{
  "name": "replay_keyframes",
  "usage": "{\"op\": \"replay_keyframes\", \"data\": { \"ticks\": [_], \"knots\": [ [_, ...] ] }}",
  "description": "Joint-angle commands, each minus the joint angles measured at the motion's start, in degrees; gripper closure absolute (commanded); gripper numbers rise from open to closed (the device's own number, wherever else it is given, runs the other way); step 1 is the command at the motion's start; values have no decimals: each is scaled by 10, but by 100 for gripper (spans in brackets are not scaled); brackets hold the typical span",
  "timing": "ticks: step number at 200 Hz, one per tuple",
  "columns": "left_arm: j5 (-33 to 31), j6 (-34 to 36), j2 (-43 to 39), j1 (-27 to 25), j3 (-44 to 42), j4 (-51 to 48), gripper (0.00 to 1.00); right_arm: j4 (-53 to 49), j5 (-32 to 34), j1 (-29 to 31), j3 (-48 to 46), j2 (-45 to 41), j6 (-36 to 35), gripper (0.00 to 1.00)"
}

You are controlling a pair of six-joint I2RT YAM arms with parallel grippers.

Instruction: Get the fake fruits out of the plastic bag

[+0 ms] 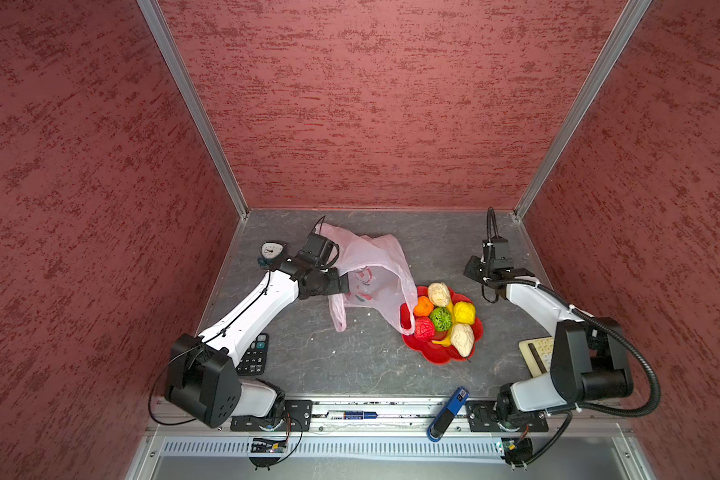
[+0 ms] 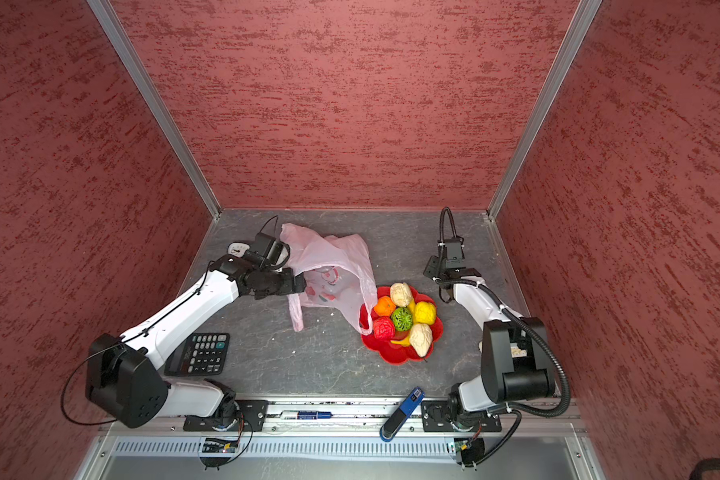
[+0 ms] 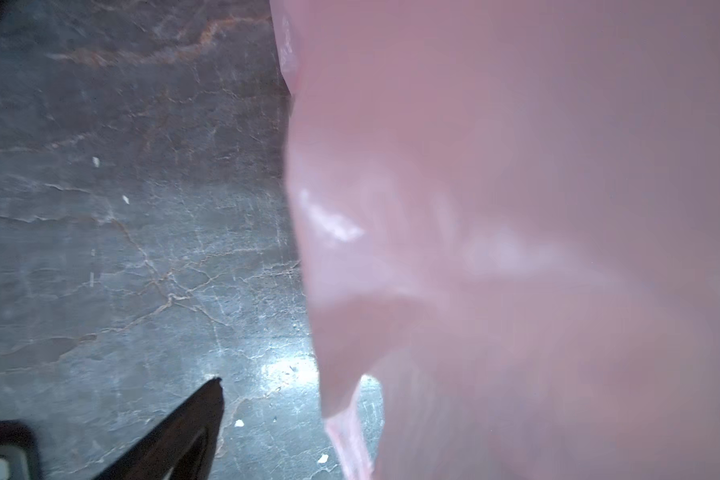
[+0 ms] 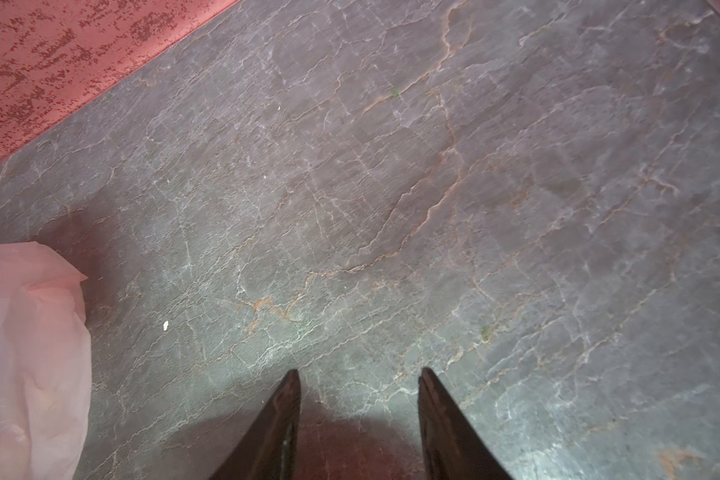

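The fake fruits lie heaped on a red flower-shaped plastic plate, right of the table's middle and toward its near side. A cream wrinkled lump sits at the far edge. An orange and a red strawberry are on the left, a green bumpy ball is in the centre, and a yellow lemon is on the right. A second cream lump is at the near side, and a yellow banana shows beneath them.

The thin translucent pale-pink plastic bag lies crumpled just left of the plate. One loop handle is draped over the plate's left rim and the other trails toward the near side. Printed red fruit pictures show through its film.

The left gripper is at the bag's left edge with its jaws spread wide. In the left wrist view one black finger shows and pink film covers the rest.

The right gripper is over the bare grey marbled tabletop, far and right of the plate. Its fingers are parted part-way with nothing between them.

A black calculator lies at the near left, and a small white clock stands at the far left beside the left arm.
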Motion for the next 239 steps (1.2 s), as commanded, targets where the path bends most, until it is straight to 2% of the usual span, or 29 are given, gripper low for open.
{"op": "replay_keyframes", "data": {
  "ticks": [1,14,58,85,108,132,169,188,219,239],
  "knots": [
    [-90,33,46,-24,34,-109,0,-5,-6,-2,3,-14,-8,51],
    [-103,39,78,-32,52,-130,0,-8,-7,-3,5,-14,-8,49],
    [-224,38,164,-77,117,-189,0,-20,-7,-2,2,-41,-13,47],
    [-220,39,166,-76,124,-183,0,-22,-6,-2,-5,-50,-13,45],
    [-165,41,150,-66,99,-143,0,-18,-20,-2,-9,-55,-11,43],
    [-95,90,124,-82,61,-73,0,-21,-26,-3,-12,-57,-18,41],
    [-7,124,33,-86,9,18,0,-22,-35,-2,-15,-61,-29,38],
    [47,128,-16,-69,-14,63,0,-20,-36,-3,-15,-65,-30,37],
    [184,132,-67,-21,-61,127,0,-20,-41,-2,-14,-67,-31,36],
    [216,123,-67,5,-69,129,0,-22,-45,-2,-13,-67,-33,35]
  ]
}}
